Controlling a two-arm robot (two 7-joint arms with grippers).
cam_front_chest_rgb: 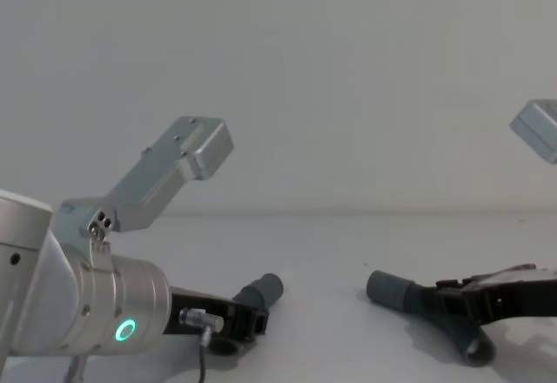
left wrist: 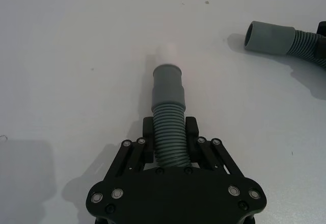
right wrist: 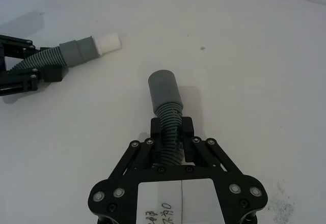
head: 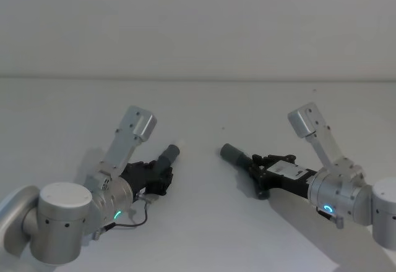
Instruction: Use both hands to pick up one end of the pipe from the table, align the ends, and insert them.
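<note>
your left end effector [left wrist: 169, 132] is clamping the ribbed part of the shorter hose [left wrist: 168, 114] just behind its grey cuff [left wrist: 168, 84], and the white tip [left wrist: 167, 53] is sticking out ahead of it. your right end effector [right wrist: 172, 130] is closing the same way on the longer hose [right wrist: 170, 116], with its open cuff [right wrist: 164, 86] pointing forward. both pieces are sitting low over the tabletop [head: 198, 235]. in the chest view the far tail of the longer hose seems to be resting on it.

so the pick-up looks done, and you are now working on the alignment. in the head view the two cuffs are facing roughly toward each other with bare tabletop between them, but each is angling away from you, so their axes are crossing rather than lining up.

the next move is calling for you to turn both wrists until the white tip and the open mouth are sharing one line and one height. only then should you be closing the gap, slowly, since the ribbed hose will probably be flexing under any sideways push.
</note>
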